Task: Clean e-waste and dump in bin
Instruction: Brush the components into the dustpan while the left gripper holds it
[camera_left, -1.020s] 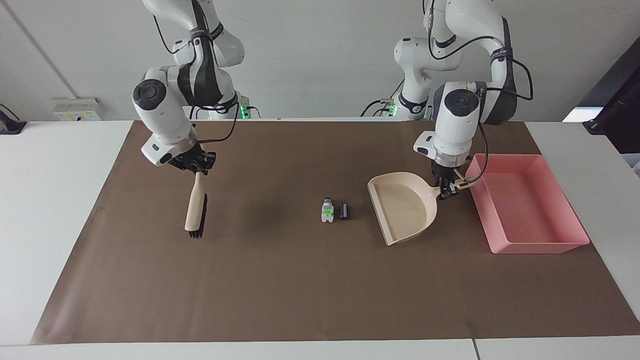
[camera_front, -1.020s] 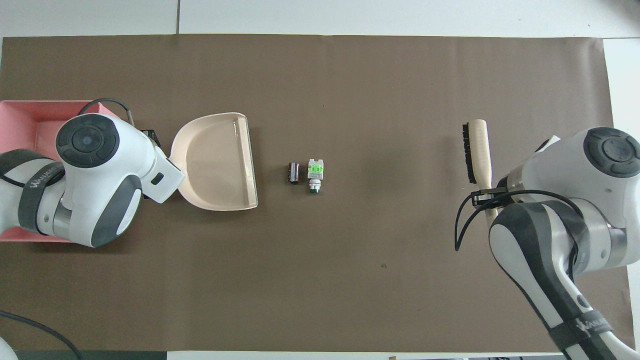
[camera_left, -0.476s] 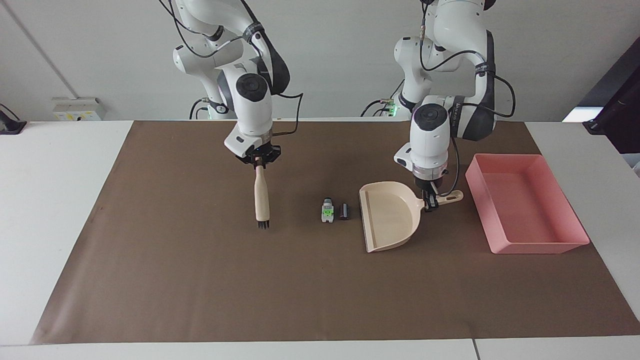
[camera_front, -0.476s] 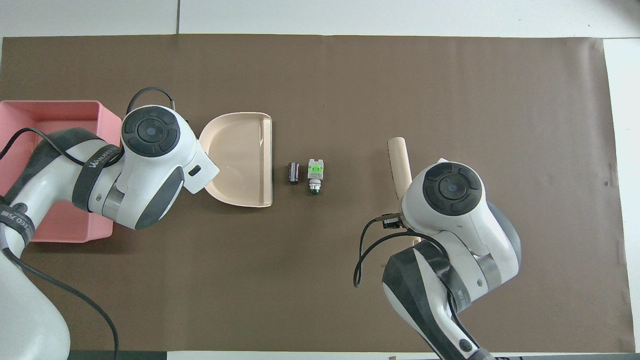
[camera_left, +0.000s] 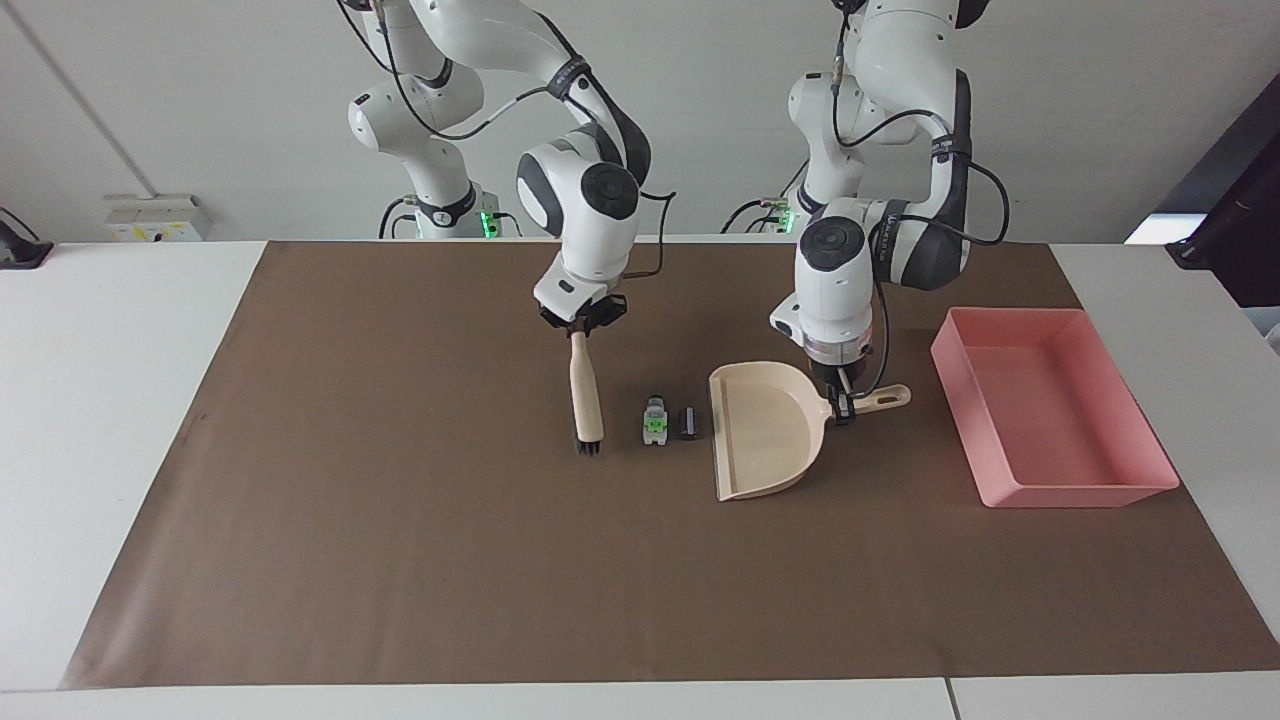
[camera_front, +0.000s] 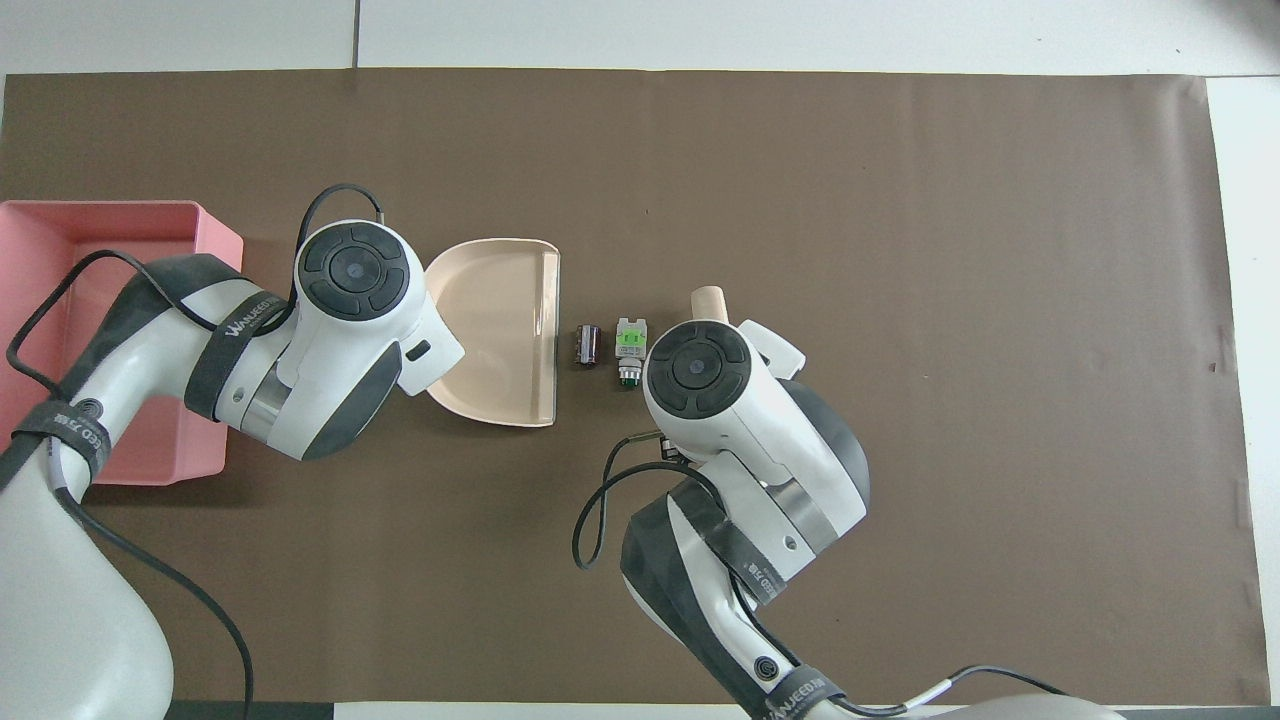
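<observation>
Here, the two e-waste bits lay side by side near the middle of the brown mat (camera_left: 400, 560), well clear of all four of its edges: the white piece with the green patch (camera_left: 654, 424) toward the right arm's end and the small black block (camera_left: 687, 422) just beside it toward the left arm's end. The right gripper (camera_left: 581, 327) was clamped on the handle top of the brush (camera_left: 585, 395), which was held nearly level with its black bristles down at the mat, close beside the white piece. The left gripper (camera_left: 838, 408) was pinched on the handle of the beige dustpan (camera_left: 760, 430), whose straight open lip stood just beside the black block without touching it. The pink bin (camera_left: 1050, 410) sat toward the left arm's end of the mat, apart from the dustpan handle, one short wall near the mat's edge. Broad bare mat stretched toward the right arm's end and along the edge farthest from the robots.
</observation>
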